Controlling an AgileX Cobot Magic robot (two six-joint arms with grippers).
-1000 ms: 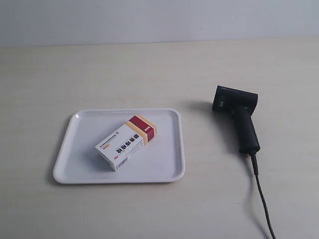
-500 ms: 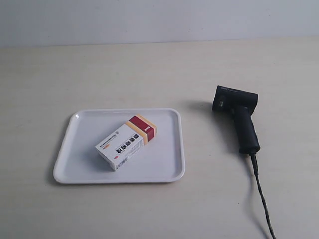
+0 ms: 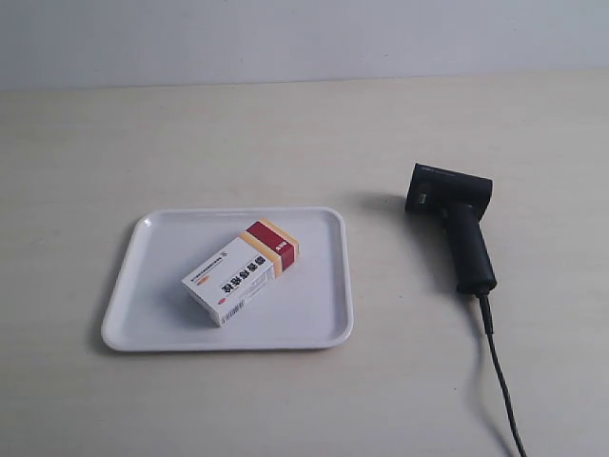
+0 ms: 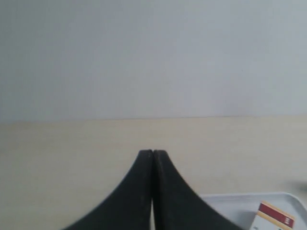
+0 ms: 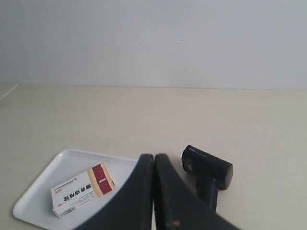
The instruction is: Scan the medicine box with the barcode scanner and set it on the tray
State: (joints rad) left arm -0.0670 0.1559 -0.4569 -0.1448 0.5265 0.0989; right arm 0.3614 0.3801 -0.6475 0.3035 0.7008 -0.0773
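White tray [image 3: 324, 286], one, holds one medicine box [image 3: 241, 271] lying diagonally near its centre, clear of every rim; black text and a side barcode show, too small to read. One black barcode scanner [image 3: 455, 224] lies well apart on bare table [image 3: 285, 133], cable [image 3: 504, 381] trailing to the edge. Left gripper [image 4: 152, 152] and right gripper [image 5: 154, 155] both have fingers pressed together, holding nothing.

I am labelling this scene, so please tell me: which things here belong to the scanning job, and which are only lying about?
Belonging to the job:
medicine box, lying inside the tray
tray
barcode scanner, beside the tray, with its cable

Only lying about:
nothing else shows on the table
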